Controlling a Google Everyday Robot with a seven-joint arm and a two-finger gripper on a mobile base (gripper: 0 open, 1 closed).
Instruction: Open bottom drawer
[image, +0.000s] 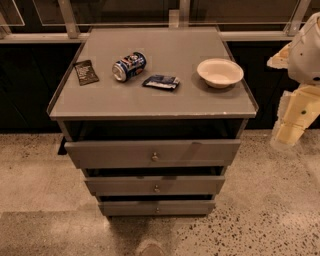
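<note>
The grey cabinet (150, 102) stands in the middle of the camera view with three drawers down its front. The bottom drawer (130, 208) is the lowest and smallest-looking front, with a small round metal knob (157, 209) at its centre. It sits just above the floor, set back under the middle drawer (120, 186) and the wide top drawer (110, 153). My gripper (289, 134) is on the cream arm at the right edge, beside the cabinet's top right corner, well above and to the right of the bottom drawer and touching nothing.
On the cabinet top lie a blue soda can on its side (129, 66), a dark packet (86, 72), a blue packet (161, 82) and a white bowl (220, 72). A dark wall with a railing runs behind. Speckled floor (260, 220) surrounds the cabinet.
</note>
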